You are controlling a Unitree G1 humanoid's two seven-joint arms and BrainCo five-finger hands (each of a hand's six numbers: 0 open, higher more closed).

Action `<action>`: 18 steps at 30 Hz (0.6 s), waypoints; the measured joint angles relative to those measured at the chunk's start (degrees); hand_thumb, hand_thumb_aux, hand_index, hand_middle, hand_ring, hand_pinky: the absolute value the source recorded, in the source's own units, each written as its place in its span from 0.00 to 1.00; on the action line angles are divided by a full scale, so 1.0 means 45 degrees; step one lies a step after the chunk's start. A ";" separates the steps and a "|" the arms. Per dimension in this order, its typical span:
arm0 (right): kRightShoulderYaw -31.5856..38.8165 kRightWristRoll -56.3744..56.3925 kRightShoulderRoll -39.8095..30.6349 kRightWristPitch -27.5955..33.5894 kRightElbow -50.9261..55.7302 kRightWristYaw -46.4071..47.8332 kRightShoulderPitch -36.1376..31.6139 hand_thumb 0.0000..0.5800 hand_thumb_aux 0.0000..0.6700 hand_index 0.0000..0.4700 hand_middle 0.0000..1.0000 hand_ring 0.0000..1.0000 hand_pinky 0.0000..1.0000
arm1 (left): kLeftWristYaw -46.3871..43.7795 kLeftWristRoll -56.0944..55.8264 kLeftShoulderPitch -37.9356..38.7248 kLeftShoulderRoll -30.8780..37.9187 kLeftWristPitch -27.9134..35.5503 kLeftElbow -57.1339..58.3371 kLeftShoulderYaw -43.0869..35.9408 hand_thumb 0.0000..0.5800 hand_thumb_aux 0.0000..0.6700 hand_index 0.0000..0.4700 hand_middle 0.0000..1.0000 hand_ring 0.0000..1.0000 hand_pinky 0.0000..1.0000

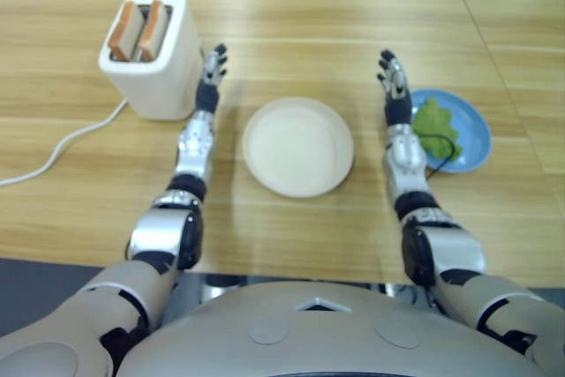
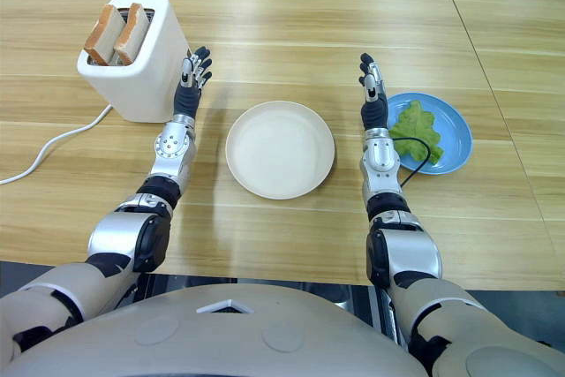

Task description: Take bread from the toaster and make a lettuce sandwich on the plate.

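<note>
**Both hands open and empty; bread in the toaster, lettuce on its dish**

The left hand (image 2: 192,69) is stretched forward low over the worktop (image 2: 309,15). Its fingers are straight and slightly spread, and it holds nothing. The white toaster (image 2: 137,81) stands just beside this hand on its outer side. The fingertips come level with the toaster's nearer corner and look very close to its wall, but whether they touch it cannot be told. Two bread slices (image 2: 116,31) stand upright side by side in the toaster's slots, their brown crusts rising above the top. They are beyond this hand and to its outer side. A white power cord (image 2: 53,140) runs from the toaster's base across the worktop, away from the hand toward the left edge.

The right hand (image 2: 372,86) is also extended forward, fingers straight and close together, and it too grasps nothing. A blue dish (image 2: 457,134) sits just to its outer side, and a crinkled green leaf of lettuce (image 2: 415,128) lies in the dish. The leaf is level with the wrist rather than the fingertips, and the hand is beside it, not on it.

The round cream plate (image 2: 280,149) lies flat on the worktop between the two hands, its surface bare. It is nearer the robot than either set of fingertips. It sits alongside both forearms and apart from each, a little closer to the right one.
</note>
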 measured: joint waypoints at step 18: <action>-0.0002 -0.0004 -0.0014 0.0055 0.0039 0.0004 -0.0034 0.00 0.00 0.00 0.00 0.00 0.00 | 0.0003 0.0558 0.2243 -0.0022 0.0276 -0.6393 -0.1004 0.00 0.00 0.00 0.00 0.00 0.00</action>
